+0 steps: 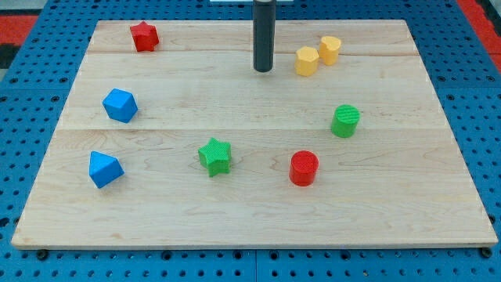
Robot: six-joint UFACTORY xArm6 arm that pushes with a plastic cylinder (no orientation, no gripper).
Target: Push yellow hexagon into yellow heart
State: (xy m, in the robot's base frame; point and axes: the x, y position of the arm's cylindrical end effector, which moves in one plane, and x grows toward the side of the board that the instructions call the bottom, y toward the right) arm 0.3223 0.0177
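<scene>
The yellow hexagon lies near the view's top, right of centre, on the wooden board. The yellow heart sits just up and to the right of it, touching or nearly touching. My tip rests on the board to the left of the hexagon, about one block's width away from it and not touching it. The rod rises straight up and out of the view's top.
A red star is at the top left. Two blue blocks are at the left. A green star and a red cylinder are at lower centre. A green cylinder is at the right.
</scene>
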